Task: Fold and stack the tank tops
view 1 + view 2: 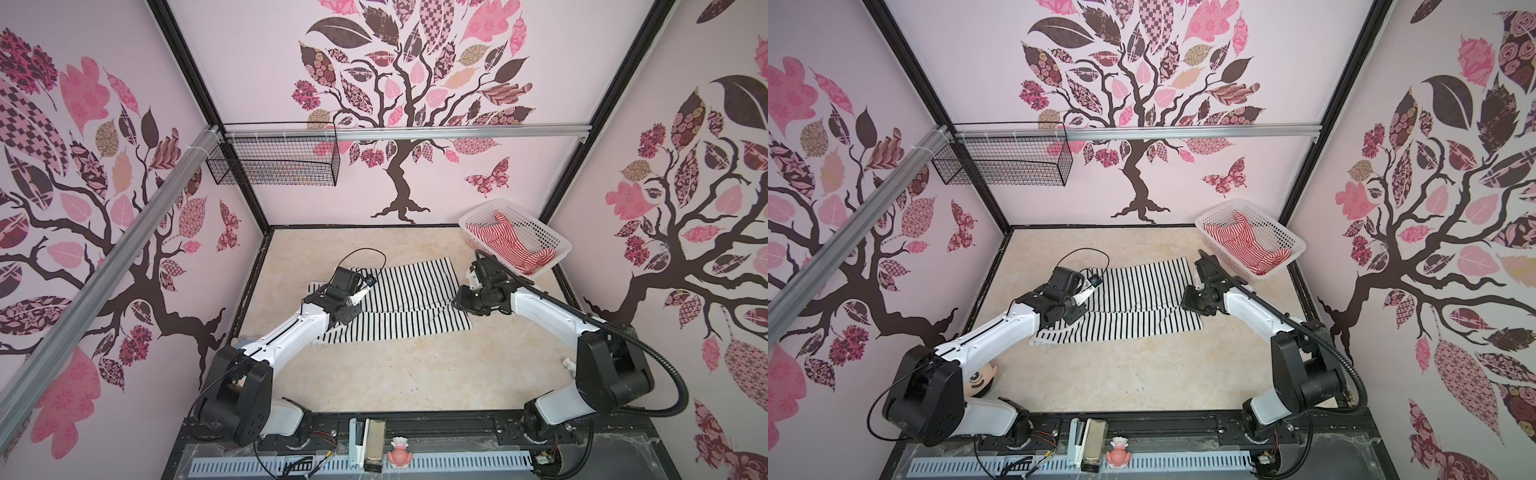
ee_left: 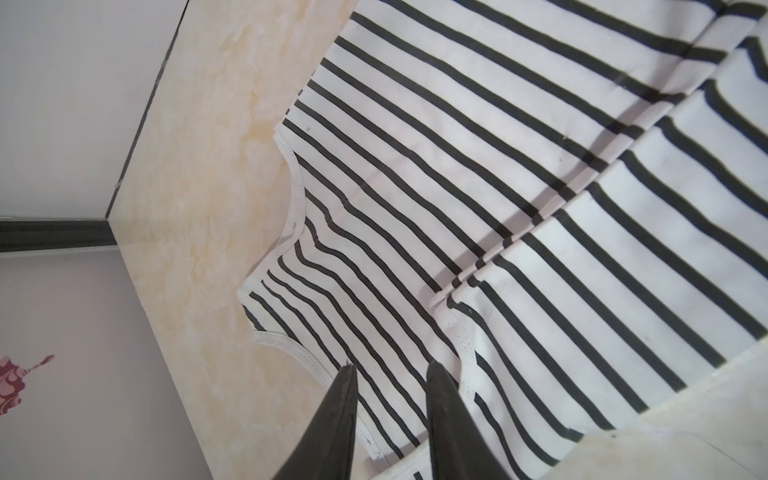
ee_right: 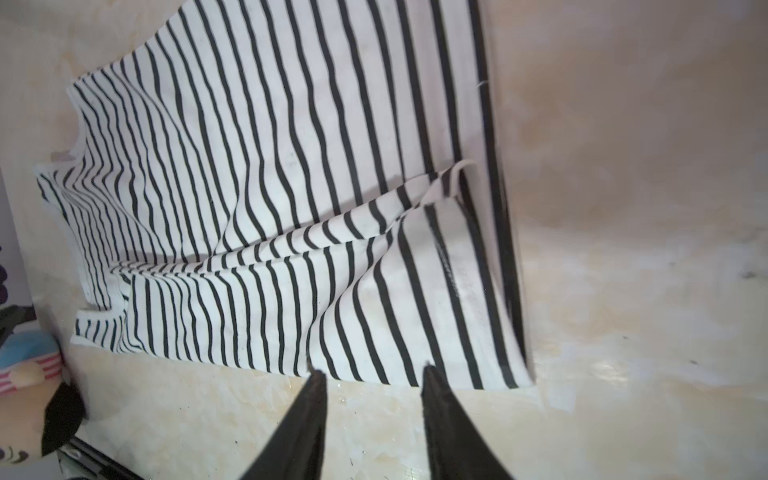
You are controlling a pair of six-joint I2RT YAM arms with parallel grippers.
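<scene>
Black-and-white tank top [image 1: 415, 297] is lying on the desk [image 1: 374, 374], in the middle between the two arms in both top views. It is lying mostly flat, with its near long side folded over onto the body and forming a raised crease along the middle.

Left claw [image 2: 390, 365] is hovering over the shoulder end of this top. Its jaws are standing apart and are gripping nothing; striped cloth and white trim are showing in the gap between the fingertips.

Right claw [image 3: 370, 370] is hovering at the hem end. Its jaws are likewise standing apart and empty, with the tips over bare desk just beside the cloth's edge.

Red-and-white tank top [image 1: 503, 245] is sitting crumpled inside the white basket [image 1: 552, 239] at the far right corner of the desk, well apart from both claws.
</scene>
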